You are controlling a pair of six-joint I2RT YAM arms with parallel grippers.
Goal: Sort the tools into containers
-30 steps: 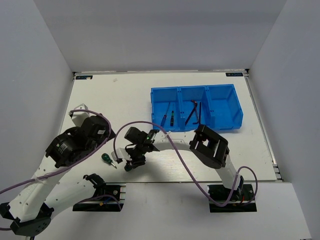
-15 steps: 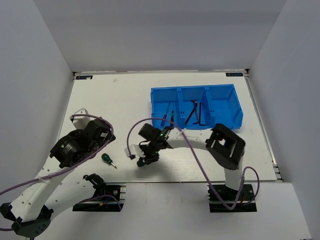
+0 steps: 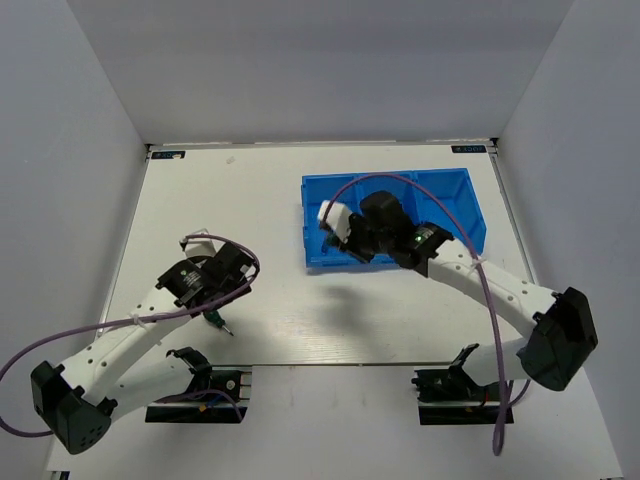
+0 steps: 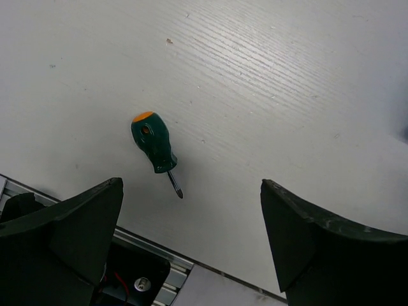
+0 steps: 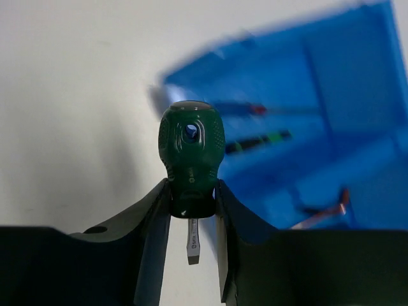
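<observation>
The left hand (image 4: pixel 190 183), spread wide, hangs over a green-handled Phillips screwdriver (image 4: pixel 153 143) lying at seven o'clock on the surface (image 4: pixel 274 76). The right hand (image 5: pixel 191 194) pinches a stubby green flat-blade screwdriver (image 5: pixel 191 150), seemingly above the left compartment of the blue bin (image 3: pixel 468 212), at one o'clock.

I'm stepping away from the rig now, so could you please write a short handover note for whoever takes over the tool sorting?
Left gripper: open, hovering over a green screwdriver lying on the table near the front edge.
Right gripper: shut on the second green screwdriver, above the blue bin's left end.
Done: some thin tools lie in the bin, blurred; count unclear.
To do: drop the held screwdriver, then pick and bin the one on the table.
</observation>
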